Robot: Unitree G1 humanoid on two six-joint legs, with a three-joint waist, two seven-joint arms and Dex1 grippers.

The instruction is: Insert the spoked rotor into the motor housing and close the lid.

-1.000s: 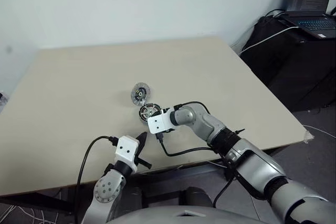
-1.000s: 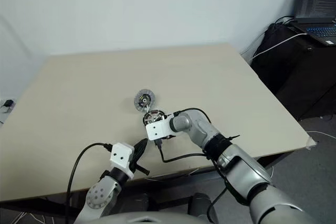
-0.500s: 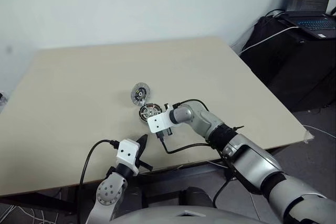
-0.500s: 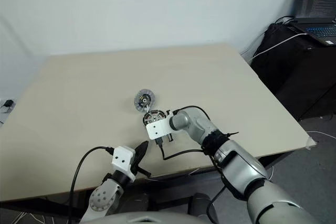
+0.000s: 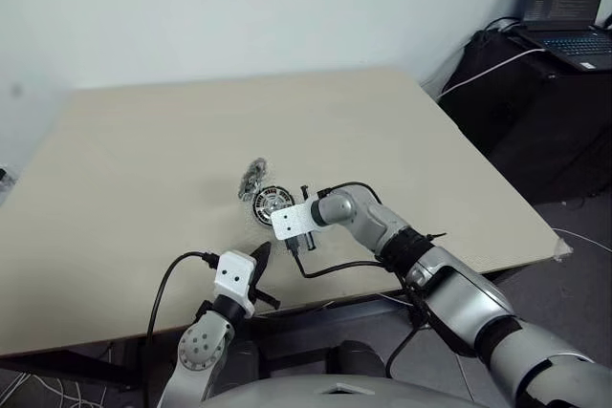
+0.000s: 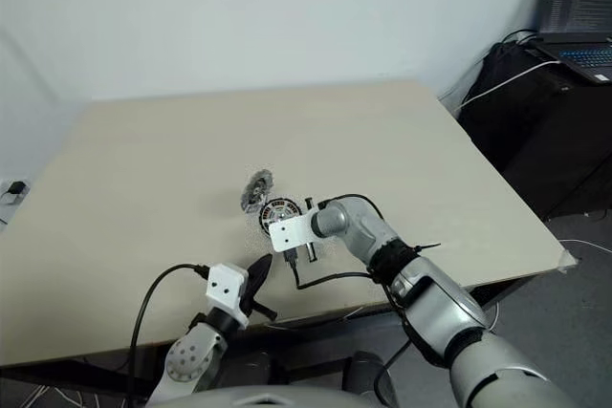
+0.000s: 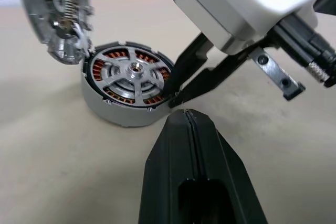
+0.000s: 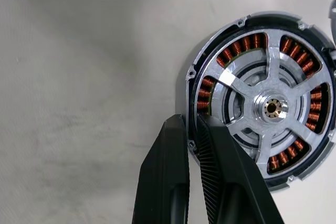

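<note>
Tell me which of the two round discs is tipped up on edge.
The lid, tilted up beside the motor housing, which sits flat with copper windings showing.

light: even, soft | shadows: faint | blur: lid (image 5: pixel 252 179) apparently smeared

The two eye views look from up high, forward and down, over the table (image 5: pixel 143 140). They sit far from the things and show almost the same scene, one a bit to the side of the other. Both take in the right pincer (image 5: pixel 277 209) at the motor housing (image 5: pixel 271 204) and the left pincer (image 5: pixel 260 254) nearer the camera.

The left wrist view looks low and almost level along the left pincer (image 7: pixel 187 115). Just past its tips it meets the motor housing (image 7: pixel 123 98) and the right pincer (image 7: pixel 176 94), very near.

The right wrist view looks steeply down along the right pincer (image 8: pixel 191 127), very close. It shares the motor housing (image 8: pixel 262 109) with every other view.
</note>
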